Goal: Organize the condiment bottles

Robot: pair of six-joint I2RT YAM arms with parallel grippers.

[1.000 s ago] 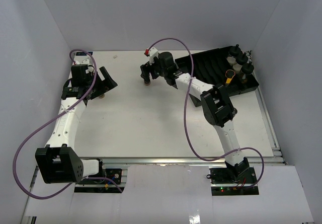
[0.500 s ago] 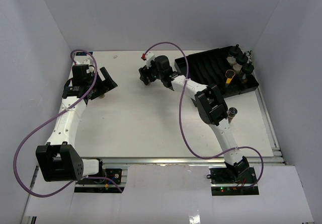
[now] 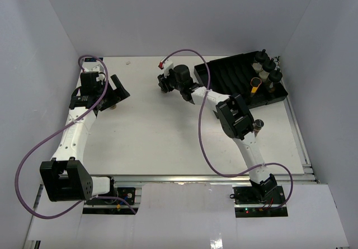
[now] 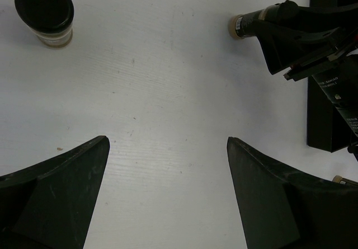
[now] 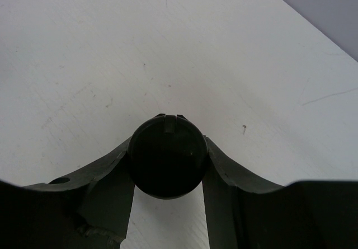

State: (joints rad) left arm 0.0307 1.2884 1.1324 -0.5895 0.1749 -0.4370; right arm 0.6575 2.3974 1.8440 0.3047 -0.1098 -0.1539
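Observation:
My right gripper (image 3: 163,84) is at the back middle of the table, shut on a condiment bottle. In the right wrist view that bottle's round black cap (image 5: 168,157) is squeezed between both fingers. The left wrist view shows the same bottle's pale base (image 4: 235,26) sticking out of the right gripper. My left gripper (image 4: 168,141) hovers open over bare table at the back left (image 3: 116,90), nothing between its fingers. A black-capped bottle with whitish contents (image 4: 45,13) stands ahead of it. Four bottles, one yellow (image 3: 255,84), sit in the tray. Another bottle (image 3: 258,127) stands beside the right arm's elbow.
The black slotted tray (image 3: 226,73) lies at the back right, its edge also in the left wrist view (image 4: 327,109). White walls close in the table at the back and both sides. Purple cables loop over both arms.
The right gripper has moved slightly down and shut on the bottle at the back middle. Its elbow shifted, uncovering the bottle beside it. The left arm has not moved.

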